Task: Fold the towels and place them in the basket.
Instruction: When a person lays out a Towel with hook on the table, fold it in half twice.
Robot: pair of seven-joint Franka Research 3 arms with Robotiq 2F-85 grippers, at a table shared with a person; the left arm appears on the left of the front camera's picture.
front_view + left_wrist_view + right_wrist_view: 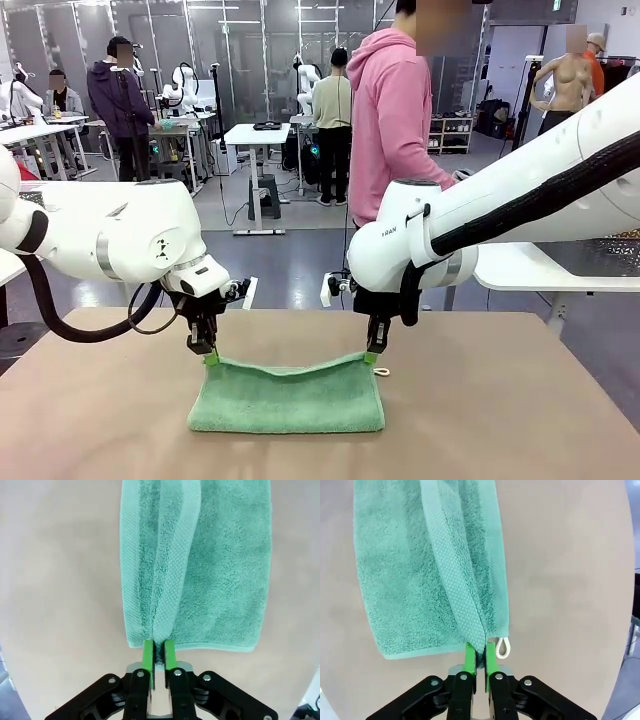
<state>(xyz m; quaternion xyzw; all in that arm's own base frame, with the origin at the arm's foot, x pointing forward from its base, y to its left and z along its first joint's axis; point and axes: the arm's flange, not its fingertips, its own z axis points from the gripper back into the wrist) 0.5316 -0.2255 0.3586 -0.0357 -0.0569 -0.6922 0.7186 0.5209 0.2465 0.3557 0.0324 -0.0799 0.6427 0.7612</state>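
A mint green towel [285, 400] lies folded into a long strip on the tan table [100, 420], its long side running left to right in the front view. Your left gripper [210, 357] stands at the towel's far left corner and your right gripper [371, 356] at its far right corner, both pointing down. Each one is closed on the towel's top layer, pinching it between green pads [148, 655] with only a narrow, cloth-filled gap. The towel's far edge rises to the pads at both corners and sags between them. Its near folded edge lies flat on the table.

In the left wrist view, your left gripper [159, 652] holds a ridge of cloth at the towel's [225, 570] short end, and the ridge runs away along the towel's length. In the right wrist view, your right gripper [480, 655] holds a similar ridge on the towel [400, 580]. A white loop [504, 646] sticks out of the towel's corner just beside the pads.

Beyond the towel, at the table's far side, a person [390, 120] in a pink hoodie stands side-on.
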